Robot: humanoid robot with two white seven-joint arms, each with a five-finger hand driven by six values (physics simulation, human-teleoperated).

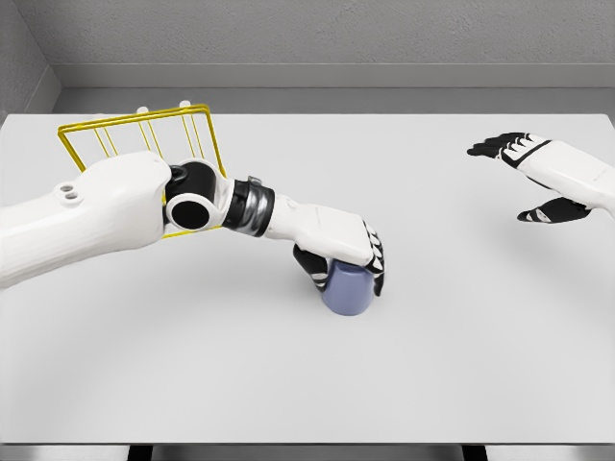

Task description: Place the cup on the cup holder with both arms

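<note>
The left hand (338, 252) has its fingers curled over the top of the cup (348, 289), which stands near the middle of the table (461, 365), a little toward its front edge; the grasp looks made, but I cannot tell if the cup is lifted; the yellow wire cup holder (197, 134) waits near the far left corner, partly hidden by the arm; the right hand (540, 178) hovers open and empty near the right edge; carrying and placing remain.
</note>
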